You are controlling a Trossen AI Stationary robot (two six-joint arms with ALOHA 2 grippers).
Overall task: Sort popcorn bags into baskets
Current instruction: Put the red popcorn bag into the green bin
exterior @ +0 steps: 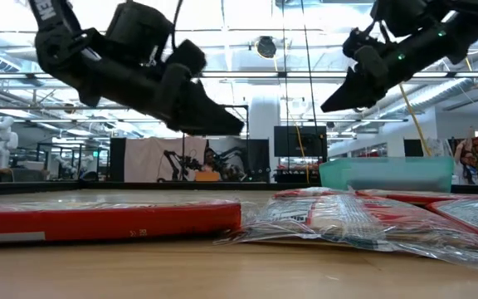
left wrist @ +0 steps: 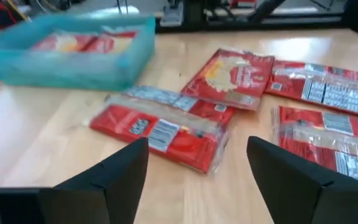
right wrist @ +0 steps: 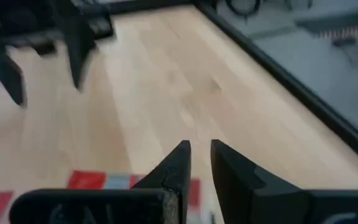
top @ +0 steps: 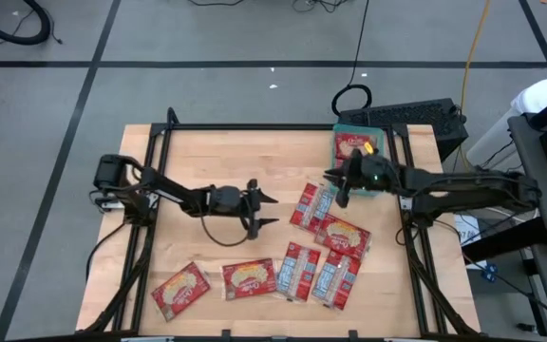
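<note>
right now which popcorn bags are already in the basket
The two popcorn bags lying inside the teal basket at the table's far right corner; all the others lie loose on the wooden tabletop.
</note>
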